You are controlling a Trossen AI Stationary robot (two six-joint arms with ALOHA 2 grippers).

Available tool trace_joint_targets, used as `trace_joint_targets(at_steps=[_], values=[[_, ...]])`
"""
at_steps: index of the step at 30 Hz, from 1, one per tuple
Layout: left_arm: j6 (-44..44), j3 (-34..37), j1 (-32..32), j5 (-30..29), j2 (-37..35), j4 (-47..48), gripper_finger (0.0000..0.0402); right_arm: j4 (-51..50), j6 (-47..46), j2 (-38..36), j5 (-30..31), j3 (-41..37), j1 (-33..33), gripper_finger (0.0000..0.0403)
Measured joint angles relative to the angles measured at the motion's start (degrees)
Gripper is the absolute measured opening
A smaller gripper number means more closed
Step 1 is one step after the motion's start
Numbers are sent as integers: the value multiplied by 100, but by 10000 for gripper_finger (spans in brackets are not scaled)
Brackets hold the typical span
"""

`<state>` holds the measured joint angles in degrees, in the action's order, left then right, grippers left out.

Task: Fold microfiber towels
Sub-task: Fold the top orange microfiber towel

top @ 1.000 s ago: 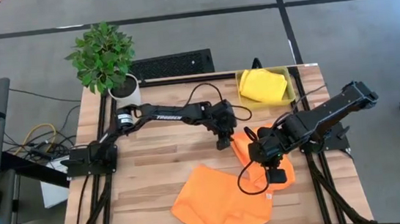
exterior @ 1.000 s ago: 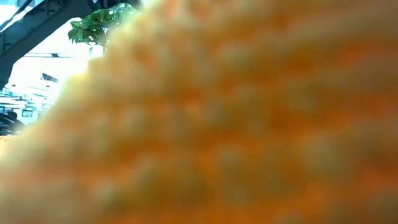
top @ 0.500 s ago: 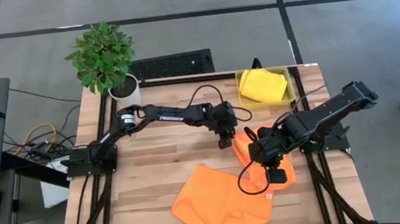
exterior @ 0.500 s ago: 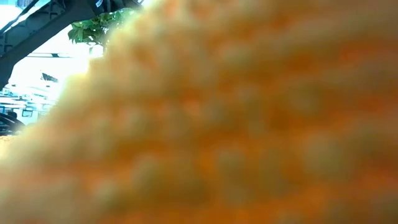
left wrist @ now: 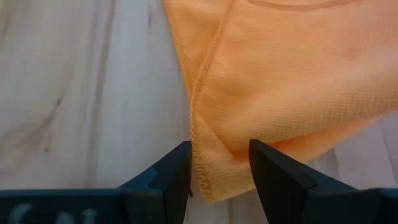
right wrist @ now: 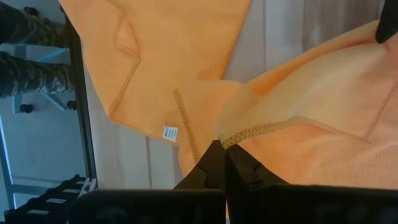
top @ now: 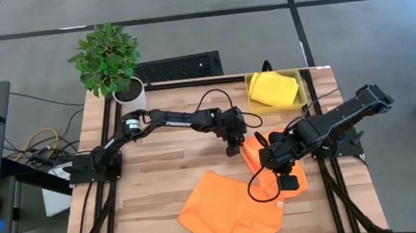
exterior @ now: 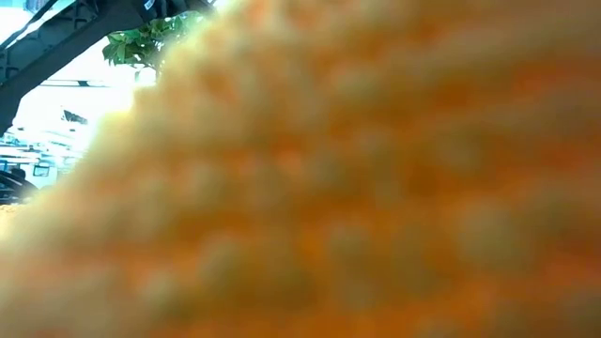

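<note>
One orange microfiber towel [top: 253, 150] is partly raised at the table's right middle, with my right gripper [top: 272, 164] shut on it. One hemmed corner [left wrist: 208, 177] of it rests on the wood between the open fingers of my left gripper [left wrist: 219, 152]; I cannot tell whether they touch it. A second orange towel [top: 228, 210] lies rumpled near the front edge, its white label [right wrist: 169, 132] showing. A yellow towel [top: 273, 89] sits in the bin [top: 302, 92]. Orange cloth [exterior: 357, 188] fills the low view. My right gripper pinches a bunched stretch of the orange towel's hemmed edge [right wrist: 252, 132] between its two shut fingers. They come from above, pointing steeply down. The cloth falls away slack below the hold, and its far corner lies on the table by my left gripper.
A potted plant [top: 108, 61] stands at the table's far left corner. Bare wood [top: 161, 182] spreads over the left half. A black grille [top: 180, 65] lies beyond the far edge. A person's legs [right wrist: 25, 37] show past the table in the right wrist view.
</note>
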<state>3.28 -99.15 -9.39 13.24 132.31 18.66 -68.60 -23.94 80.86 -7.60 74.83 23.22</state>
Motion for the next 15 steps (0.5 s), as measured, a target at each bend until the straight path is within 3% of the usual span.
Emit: trace_joint_targets(at_steps=[7, 15], values=[[-74, 0, 16, 900, 0, 2, 153, -23, 0, 0, 0, 0, 0, 8], [-263, 0, 103, 200, 0, 7, 153, -42, 0, 0, 0, 0, 0, 8]])
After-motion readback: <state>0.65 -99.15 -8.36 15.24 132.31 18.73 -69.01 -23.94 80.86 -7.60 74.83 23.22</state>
